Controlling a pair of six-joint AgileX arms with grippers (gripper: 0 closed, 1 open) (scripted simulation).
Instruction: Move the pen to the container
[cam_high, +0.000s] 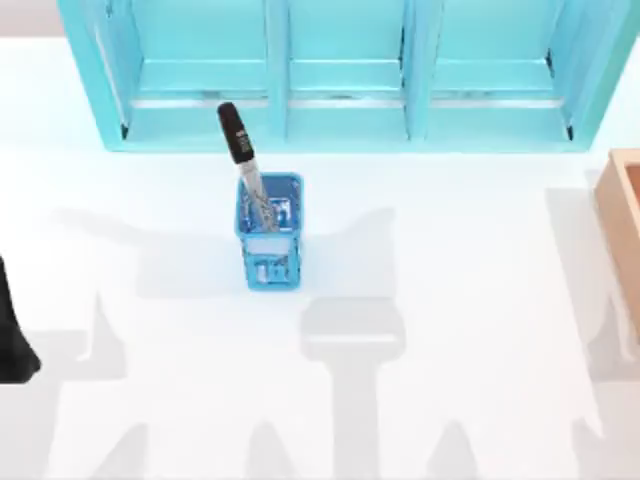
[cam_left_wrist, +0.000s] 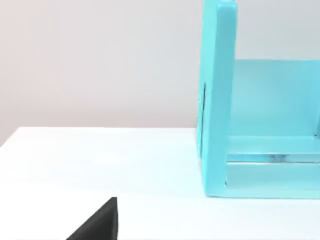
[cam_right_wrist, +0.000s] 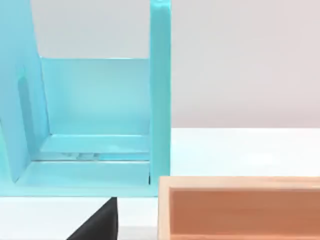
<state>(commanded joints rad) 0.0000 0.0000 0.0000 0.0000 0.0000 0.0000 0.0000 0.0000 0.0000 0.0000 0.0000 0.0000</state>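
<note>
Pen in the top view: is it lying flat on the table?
No, the pen stands tilted inside the blue mesh cup, its black cap sticking out above the rim.

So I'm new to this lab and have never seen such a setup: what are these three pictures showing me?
It is a simulated two-armed AgileX robot at a white table. One camera looks down from above; the other two ride on the arms' wrists. From above, a pen stands tilted in a blue mesh cup, black cap up. Behind it is a turquoise shelf; a wooden box sits at the right edge. The left arm is parked at the left edge. Nothing is held.
</note>
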